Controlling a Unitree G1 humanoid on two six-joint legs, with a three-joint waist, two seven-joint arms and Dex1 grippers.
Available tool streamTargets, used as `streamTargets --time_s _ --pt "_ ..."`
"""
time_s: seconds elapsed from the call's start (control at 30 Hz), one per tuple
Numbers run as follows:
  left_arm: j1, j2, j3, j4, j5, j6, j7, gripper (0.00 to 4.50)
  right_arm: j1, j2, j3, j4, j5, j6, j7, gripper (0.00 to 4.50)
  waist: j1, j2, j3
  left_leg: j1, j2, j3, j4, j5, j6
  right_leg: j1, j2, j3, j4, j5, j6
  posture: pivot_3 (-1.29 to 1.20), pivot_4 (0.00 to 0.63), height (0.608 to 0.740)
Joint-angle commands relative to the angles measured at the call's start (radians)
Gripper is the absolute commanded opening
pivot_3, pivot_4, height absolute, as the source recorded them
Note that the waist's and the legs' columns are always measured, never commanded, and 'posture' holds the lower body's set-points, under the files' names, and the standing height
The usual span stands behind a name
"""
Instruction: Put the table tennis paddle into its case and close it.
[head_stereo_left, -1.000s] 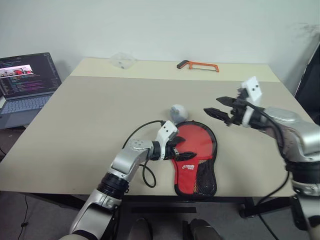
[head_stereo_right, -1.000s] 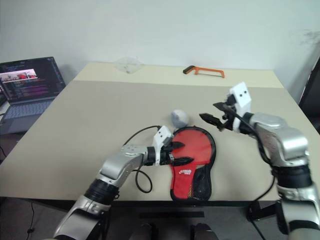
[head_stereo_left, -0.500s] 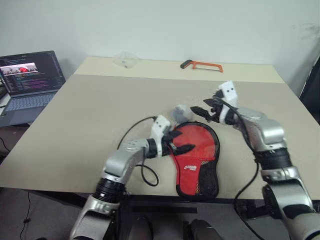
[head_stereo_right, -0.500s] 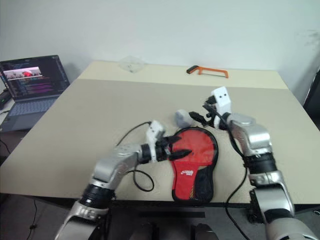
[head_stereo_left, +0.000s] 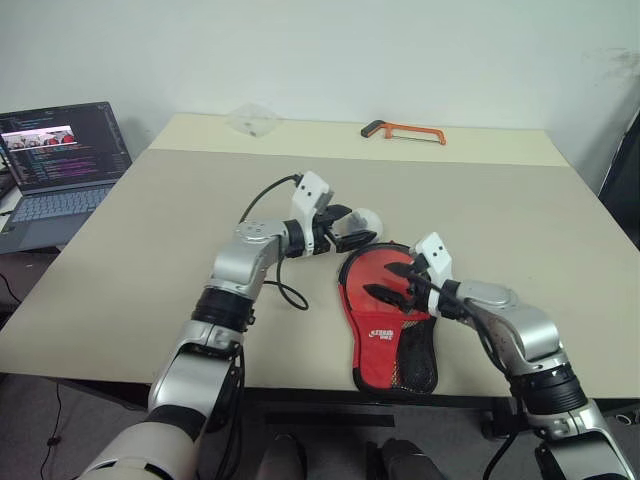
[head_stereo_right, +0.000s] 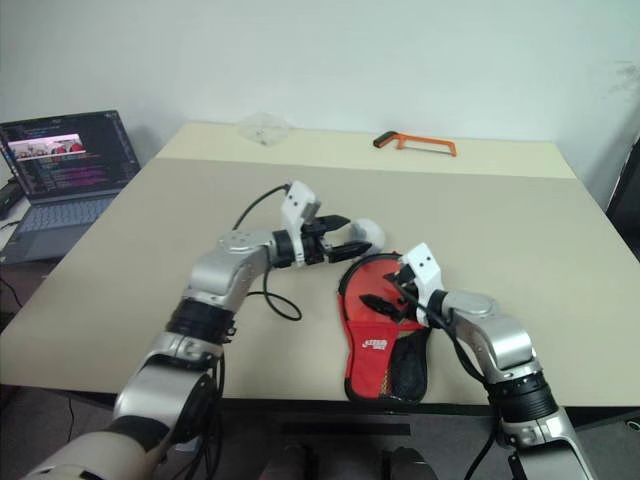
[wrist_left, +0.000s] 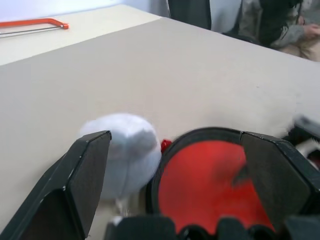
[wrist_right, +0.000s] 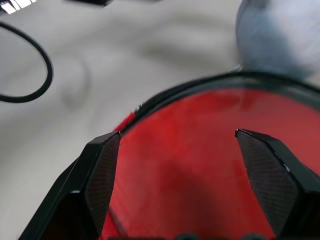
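Observation:
The case (head_stereo_left: 378, 318) lies flat near the table's front edge, red side up, with a small logo and a black mesh pocket at its narrow end. The table tennis paddle is hidden. My right gripper (head_stereo_left: 388, 282) hovers open low over the case's round red part; in the right wrist view both fingers (wrist_right: 102, 175) frame the red fabric (wrist_right: 190, 165). My left gripper (head_stereo_left: 352, 226) is open, raised just beyond the case's far rim, with a pale grey ball (head_stereo_left: 368, 217) beside its tips. The left wrist view looks between the fingers (wrist_left: 85, 185) at the ball (wrist_left: 125, 150) and the case (wrist_left: 205, 185).
An orange hacksaw (head_stereo_left: 405, 129) lies at the table's far edge, and a clear plastic item (head_stereo_left: 250, 120) sits at the far left corner. An open laptop (head_stereo_left: 60, 150) stands left of the table. A black cable (head_stereo_left: 285, 295) loops under my left arm.
My left gripper lifted off the case's left edge and moved up and away to the ball. My right gripper came down and leftward over the case's round part. Both stayed open.

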Motion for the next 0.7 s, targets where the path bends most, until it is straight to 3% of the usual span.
streamTargets --time_s 0.03,0.2,0.6,0.7 --pt "-0.103 -0.051 -0.014 0.188 0.086 -0.112 0.084 4.50 0.007 0.031 0.010 0.002 -0.056 -0.049 -0.064 4.00 0.001 0.000 0.000 0.000 0.000 0.000 0.000 0.000 0.000 0.000 0.000 0.000 0.000 0.000 0.000 0.00 0.150 0.740" --pt "-0.192 -0.120 -0.024 0.414 0.188 -0.232 0.220 4.50 0.007 0.099 -0.021 0.080 -0.109 -0.014 -0.193 4.00 -0.001 0.000 0.000 0.000 0.000 0.000 -0.001 0.000 0.000 0.000 0.000 0.001 0.000 0.000 0.000 0.00 0.150 0.740" --pt "-0.254 -0.217 -0.010 0.623 0.292 -0.293 0.369 4.50 0.027 0.095 0.020 0.061 -0.147 0.024 -0.185 4.00 0.002 -0.001 -0.001 0.001 0.000 0.000 0.000 0.000 0.000 0.001 0.000 0.000 0.000 -0.002 0.004 0.00 0.150 0.740" --pt "-0.271 -0.235 0.018 0.648 0.286 -0.300 0.404 3.91 0.018 0.095 0.022 0.067 -0.158 0.051 -0.195 4.02 0.001 -0.001 -0.001 0.001 0.000 -0.001 0.000 0.000 0.000 0.002 0.000 0.000 0.000 -0.002 0.004 0.00 0.150 0.740"
